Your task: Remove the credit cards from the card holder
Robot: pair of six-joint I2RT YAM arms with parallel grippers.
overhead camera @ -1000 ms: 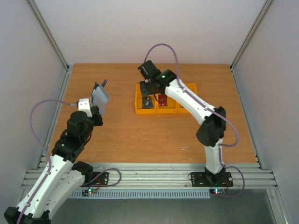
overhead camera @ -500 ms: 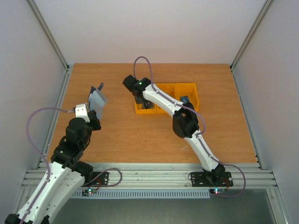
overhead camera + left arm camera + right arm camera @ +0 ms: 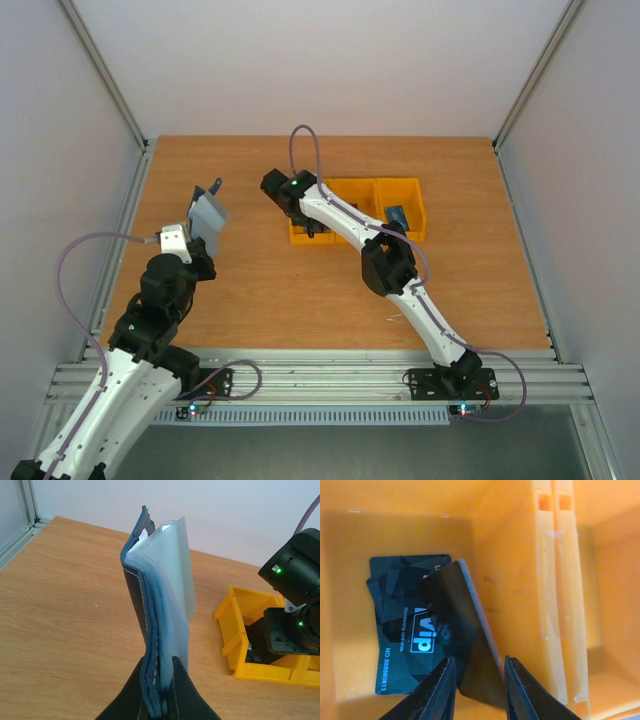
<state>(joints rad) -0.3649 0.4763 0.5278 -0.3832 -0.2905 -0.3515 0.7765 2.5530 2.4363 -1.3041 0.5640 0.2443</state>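
- Wood tabletop (image 3: 250, 290) boxed in by white walls, top view: the left gripper (image 3: 200, 238) holds the card holder (image 3: 211, 213) up off the table, left of the orange bins (image 3: 405, 188). The right gripper (image 3: 312, 228) is down in the leftmost bin. I see a bluish item (image 3: 398, 216) in the rightmost bin, too small to name.
- Left wrist view: the gripper is clamped on the holder's bottom edge and the holder stands upright with its clear sleeves (image 3: 177, 565) fanned out. It is edge-on here, so I can't tell whether any card is left inside.
- Right wrist view, the only one showing the bin floor: the jaws are parted and a black card (image 3: 465, 625) leans tilted between them. It looks loose, not pinched. A black VIP card (image 3: 402, 625) lies flat underneath.
- Handling, my judgement: the cards are light, stiff and slick, so I'd pinch a short edge that sticks out of a sleeve. The holder is soft and floppy and its sleeves flex, so I'd keep the grip low on the fold.
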